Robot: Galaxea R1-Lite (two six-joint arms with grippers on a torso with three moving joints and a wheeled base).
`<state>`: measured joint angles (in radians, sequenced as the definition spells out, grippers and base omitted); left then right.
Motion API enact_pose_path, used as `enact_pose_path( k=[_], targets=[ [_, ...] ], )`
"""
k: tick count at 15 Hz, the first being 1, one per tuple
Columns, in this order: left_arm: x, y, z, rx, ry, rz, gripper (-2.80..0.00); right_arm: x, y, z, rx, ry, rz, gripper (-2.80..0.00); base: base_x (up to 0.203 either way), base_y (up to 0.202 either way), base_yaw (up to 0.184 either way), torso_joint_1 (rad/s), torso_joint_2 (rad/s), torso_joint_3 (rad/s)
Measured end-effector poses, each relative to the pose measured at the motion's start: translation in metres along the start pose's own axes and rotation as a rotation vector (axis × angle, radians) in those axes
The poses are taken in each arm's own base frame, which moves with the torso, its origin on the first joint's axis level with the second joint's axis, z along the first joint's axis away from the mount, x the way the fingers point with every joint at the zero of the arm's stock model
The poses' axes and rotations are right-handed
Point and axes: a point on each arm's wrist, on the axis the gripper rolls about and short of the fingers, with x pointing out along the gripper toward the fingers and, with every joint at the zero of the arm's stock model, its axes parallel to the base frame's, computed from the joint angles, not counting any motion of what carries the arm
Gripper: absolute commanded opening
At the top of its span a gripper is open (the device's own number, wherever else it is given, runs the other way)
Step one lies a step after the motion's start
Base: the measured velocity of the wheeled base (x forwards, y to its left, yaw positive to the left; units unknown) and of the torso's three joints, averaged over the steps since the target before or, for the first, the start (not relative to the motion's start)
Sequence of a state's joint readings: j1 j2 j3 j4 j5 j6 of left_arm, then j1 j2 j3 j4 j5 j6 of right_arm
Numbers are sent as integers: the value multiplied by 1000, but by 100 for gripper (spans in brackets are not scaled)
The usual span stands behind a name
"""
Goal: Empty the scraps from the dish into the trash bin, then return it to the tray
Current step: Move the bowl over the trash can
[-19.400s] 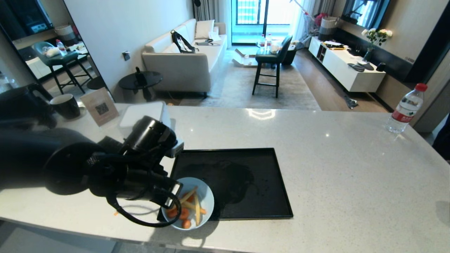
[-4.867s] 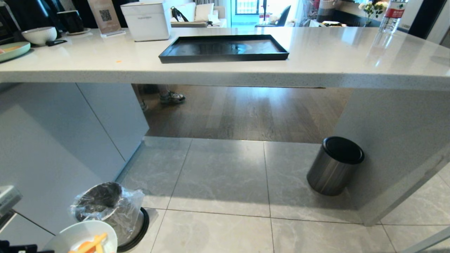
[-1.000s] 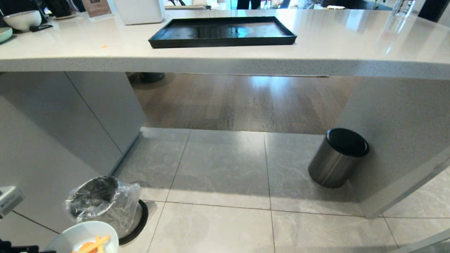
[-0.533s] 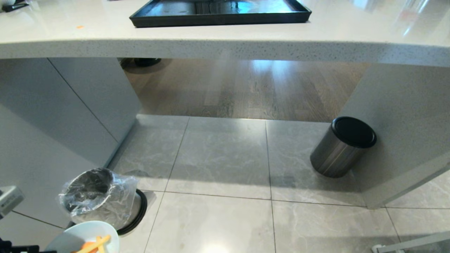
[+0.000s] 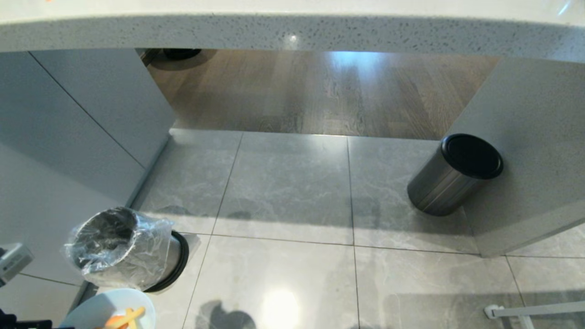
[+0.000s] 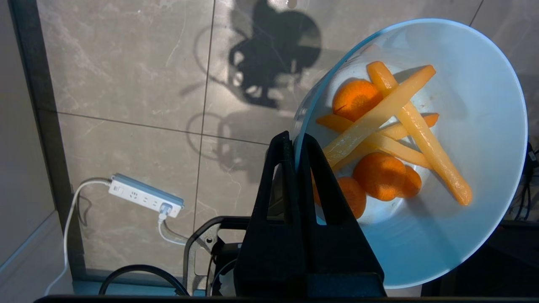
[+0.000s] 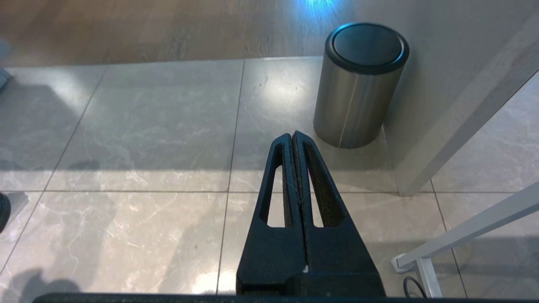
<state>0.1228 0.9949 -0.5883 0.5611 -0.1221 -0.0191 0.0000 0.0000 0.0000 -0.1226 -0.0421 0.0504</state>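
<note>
At the far left, high over the grey marbled tile floor, the left gripper pinches the rim of the small, smooth, pale blue-white round dish between its black fingers, one finger inside the wall and one outside. The dish sits level enough that the scraps lie in its bottom: several orange carrot rounds and pale yellow fry-like sticks crossed over them. In the head view only the far edge of the dish shows, in the lower left corner, with a little orange and yellow on it. Seen from the left wrist, a white power strip with a white cable lies on the tiles below the dish.

Just beyond the dish stands the small brushed-steel trash bin, a cylinder with a crinkled clear plastic liner folded over its rim and a black base ring. It stands on the floor close against the pale cabinet panel. The dish is high above the bin's rim but not over its opening.

Across the top runs the speckled white edge of the counter, with wooden flooring showing beneath it.

To the right, well apart from the lined bin, a second steel cylinder with a flat black top stands against the grey support wall. The right gripper hangs over the tiles near it, its black fingers pressed together on nothing. A white metal bar crosses the lower right corner.
</note>
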Motion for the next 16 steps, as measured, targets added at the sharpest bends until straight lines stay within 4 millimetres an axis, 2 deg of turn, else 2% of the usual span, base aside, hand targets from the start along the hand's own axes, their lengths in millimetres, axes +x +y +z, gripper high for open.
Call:
enact_pose_path(
  k=[16],
  targets=[
    [0,-1,-1,4,3,-5,-280,0,0,0,0,0,1,-280,0,0,0,3,3,-197]
  ],
)
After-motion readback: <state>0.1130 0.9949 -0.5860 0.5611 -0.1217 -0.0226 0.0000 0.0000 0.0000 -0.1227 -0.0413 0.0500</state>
